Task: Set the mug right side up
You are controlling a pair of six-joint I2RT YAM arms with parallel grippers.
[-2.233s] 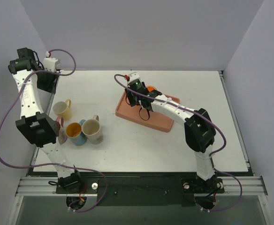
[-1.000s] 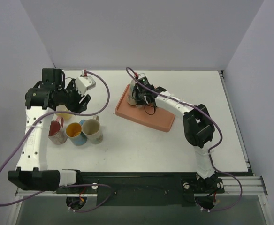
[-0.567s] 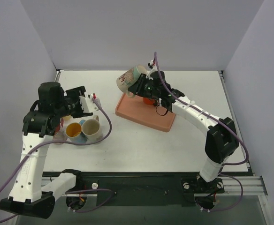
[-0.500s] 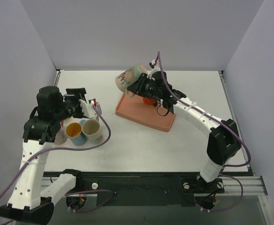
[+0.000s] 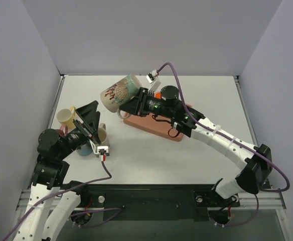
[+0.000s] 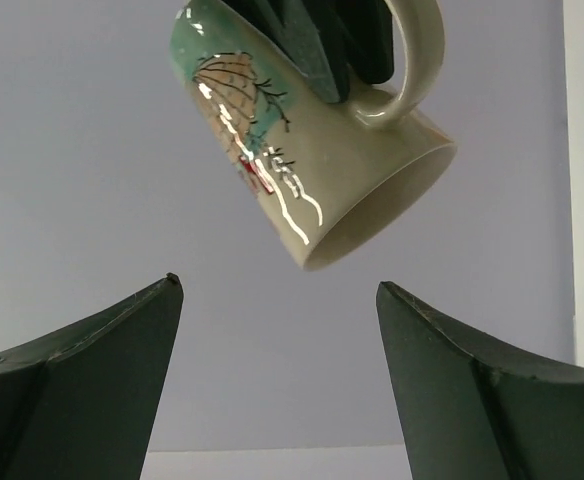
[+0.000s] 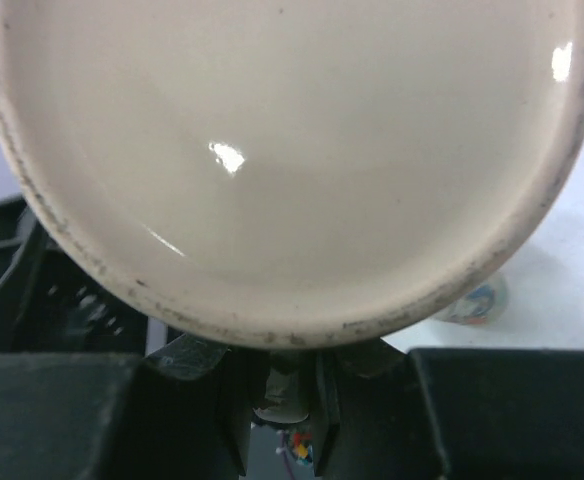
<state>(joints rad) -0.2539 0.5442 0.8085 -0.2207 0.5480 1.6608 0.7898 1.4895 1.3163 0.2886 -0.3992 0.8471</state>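
Note:
The mug [image 5: 118, 93] is cream and green with a tree drawing. It hangs tilted in the air over the left end of the tray. My right gripper [image 5: 132, 106] is shut on its handle. In the right wrist view the mug's base [image 7: 282, 150] fills the frame and the handle [image 7: 294, 385] sits between my right gripper's [image 7: 280, 392] fingers. In the left wrist view the mug [image 6: 312, 150] is above, with its mouth facing down and to the right. My left gripper [image 5: 89, 122] is open and empty, pointing sideways just left of the mug; its own view [image 6: 277, 290] shows the gap.
A salmon tray [image 5: 159, 126] lies mid-table with an orange object [image 5: 158, 95] at its far edge. Upright mugs stand at the left: a yellow one [image 5: 64, 117] and a cream one [image 5: 103, 134], with others hidden behind my left arm.
My right gripper took the mug off the tray, lifted it and carried it left. My left arm swung from the back left to the front left and turned its open gripper sideways.

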